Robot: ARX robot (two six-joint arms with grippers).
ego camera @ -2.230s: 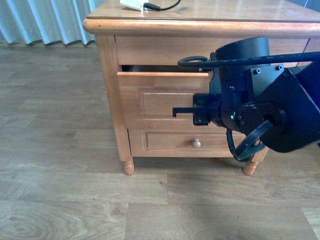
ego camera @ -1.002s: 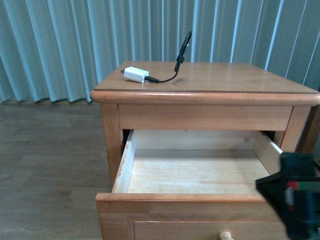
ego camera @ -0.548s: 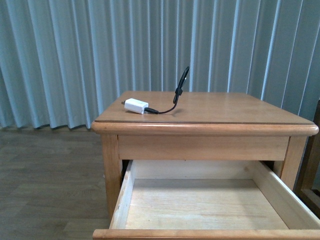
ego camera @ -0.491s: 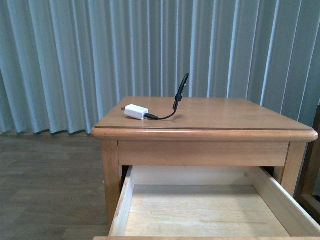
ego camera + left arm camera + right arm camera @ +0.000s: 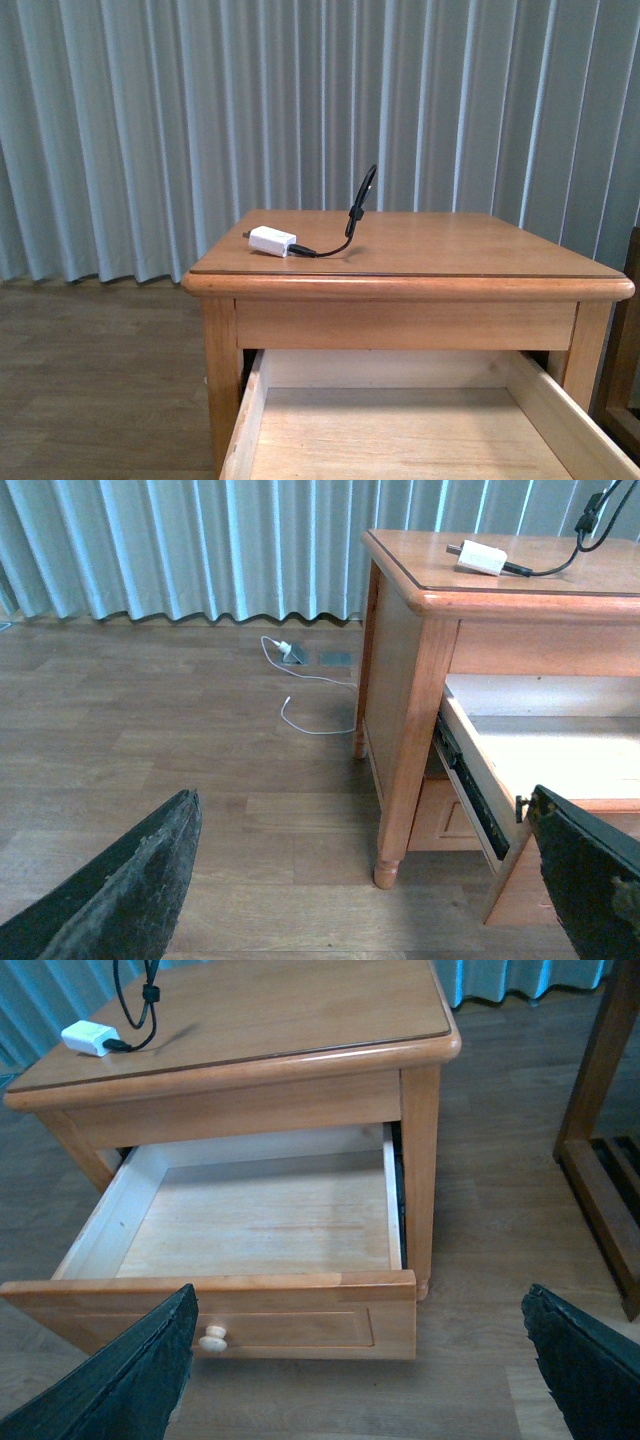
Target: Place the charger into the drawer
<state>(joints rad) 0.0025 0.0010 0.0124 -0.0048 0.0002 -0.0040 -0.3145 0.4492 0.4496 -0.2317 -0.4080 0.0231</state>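
The charger (image 5: 272, 240) is a small white block on the left part of the nightstand top (image 5: 450, 240). Its thin black cable (image 5: 358, 205) curls upward. The upper drawer (image 5: 243, 430) is pulled wide open, its pale wood interior empty. The charger also shows in the left wrist view (image 5: 482, 557) and the right wrist view (image 5: 90, 1037). My left gripper (image 5: 362, 805) is open and empty, low beside the nightstand's left side. My right gripper (image 5: 358, 1300) is open and empty in front of the drawer front (image 5: 300, 1315), with its round knob (image 5: 212, 1338). Neither gripper shows in the front view.
Pale blue curtains (image 5: 120, 130) hang behind the nightstand. A white cable (image 5: 300, 705) lies on the wood floor left of it. A dark wooden frame (image 5: 600, 1160) stands to the right of the nightstand.
The right arm was at the barely open drawer's front; now the drawer is wide open and the arm is out of the front view. The front view has risen to the tabletop.
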